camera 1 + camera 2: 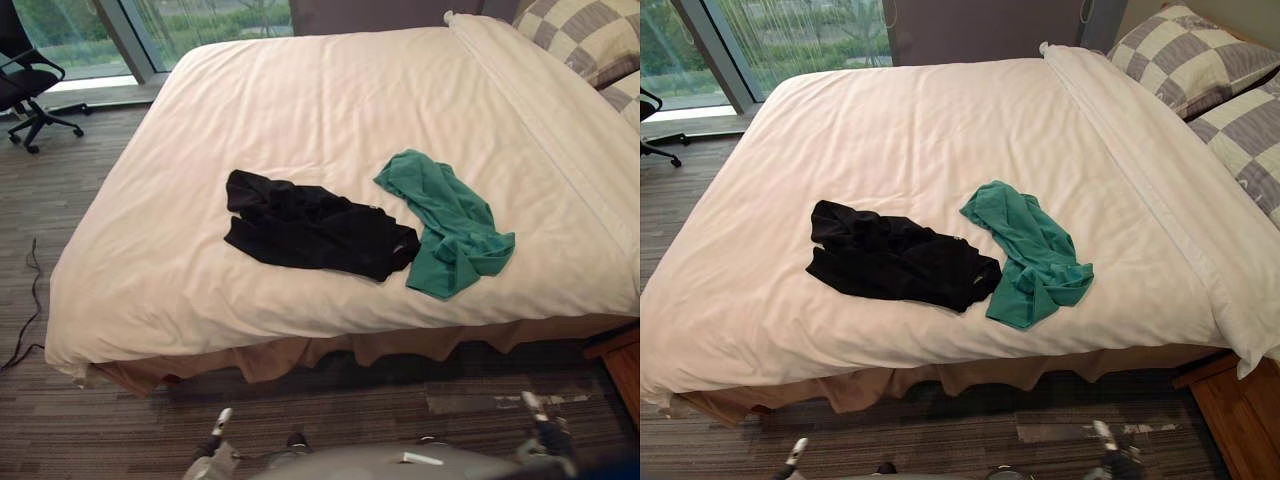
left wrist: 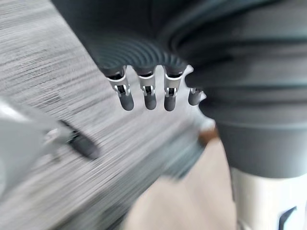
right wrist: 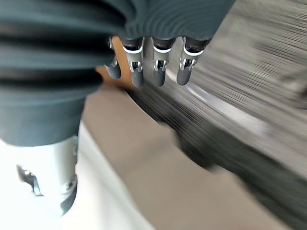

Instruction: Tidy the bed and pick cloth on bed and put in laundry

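Pickup has not begun: black garment (image 1: 310, 232) touches green shirt (image 1: 450, 225) on the bed (image 1: 300, 100). Our left hand (image 2: 147, 93) and right hand (image 3: 159, 72) hang slack, empty.

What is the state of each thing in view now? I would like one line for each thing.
black cloth: crumpled, lying on the duvet, beside the green cloth.
green cloth: crumpled, lying on the duvet.
duvet: spread over the bed, mostly smooth.
checkered pillows: lying at the head of the bed.
left hand: open, holding nothing.
right hand: open, holding nothing.
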